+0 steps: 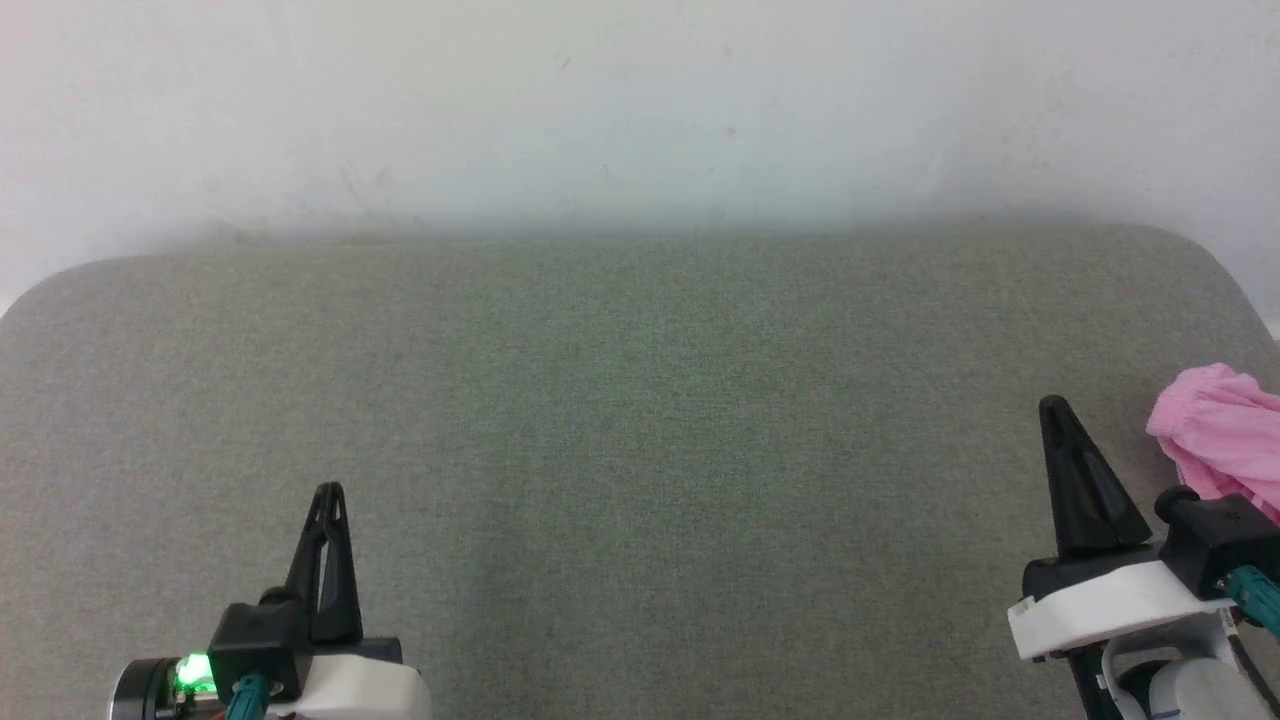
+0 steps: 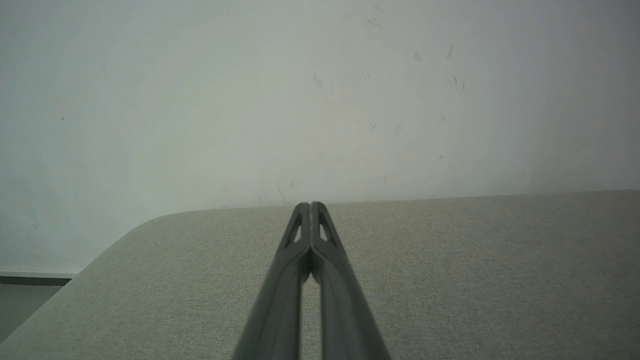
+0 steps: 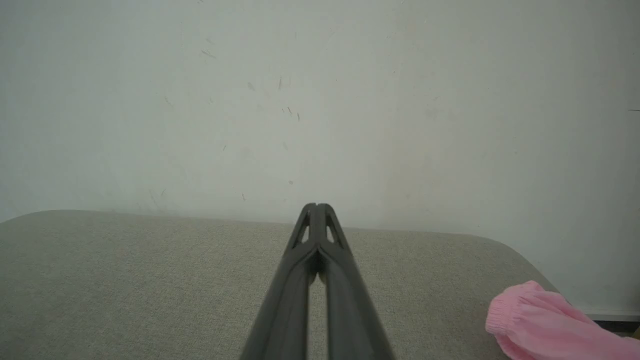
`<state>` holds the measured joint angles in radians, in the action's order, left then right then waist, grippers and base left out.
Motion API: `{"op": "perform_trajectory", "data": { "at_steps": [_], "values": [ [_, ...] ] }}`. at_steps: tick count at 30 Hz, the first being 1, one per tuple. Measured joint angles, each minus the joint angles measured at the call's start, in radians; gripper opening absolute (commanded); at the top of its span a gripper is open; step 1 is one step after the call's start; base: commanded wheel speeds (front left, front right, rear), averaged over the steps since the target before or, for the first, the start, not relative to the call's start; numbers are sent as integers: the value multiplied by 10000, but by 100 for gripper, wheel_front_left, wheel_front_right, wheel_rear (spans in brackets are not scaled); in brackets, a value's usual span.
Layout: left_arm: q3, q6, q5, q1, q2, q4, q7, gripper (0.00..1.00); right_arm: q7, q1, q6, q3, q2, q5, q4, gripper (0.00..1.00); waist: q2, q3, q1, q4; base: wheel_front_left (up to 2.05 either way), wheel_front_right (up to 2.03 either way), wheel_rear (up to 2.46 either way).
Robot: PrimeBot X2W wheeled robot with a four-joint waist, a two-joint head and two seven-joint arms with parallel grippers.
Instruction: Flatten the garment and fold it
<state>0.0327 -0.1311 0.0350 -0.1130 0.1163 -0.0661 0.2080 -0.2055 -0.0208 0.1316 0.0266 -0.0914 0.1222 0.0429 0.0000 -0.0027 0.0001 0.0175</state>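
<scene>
I see the garment (image 1: 1222, 435) bunched at the far right edge of the grey table (image 1: 640, 420), just beside my right gripper (image 1: 1055, 405); both it and my left gripper (image 1: 329, 490) are pinched closed, empty; reaching clumsily could nudge it off.

Dark two-fingered left gripper (image 1: 328, 495) at seven o'clock and right gripper (image 1: 1053, 408) at four o'clock point toward twelve, jaws closed.
</scene>
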Motion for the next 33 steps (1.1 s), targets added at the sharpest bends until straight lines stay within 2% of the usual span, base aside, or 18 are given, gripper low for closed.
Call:
{"op": "perform_trajectory", "data": {
  "at_steps": [33],
  "values": [
    [-77, 422, -50, 249, -203, 198, -679, 0, 644, 12, 0, -58, 127, -387, -115, 0, 0, 9, 0, -57, 0, 0, 0]
  ]
}}
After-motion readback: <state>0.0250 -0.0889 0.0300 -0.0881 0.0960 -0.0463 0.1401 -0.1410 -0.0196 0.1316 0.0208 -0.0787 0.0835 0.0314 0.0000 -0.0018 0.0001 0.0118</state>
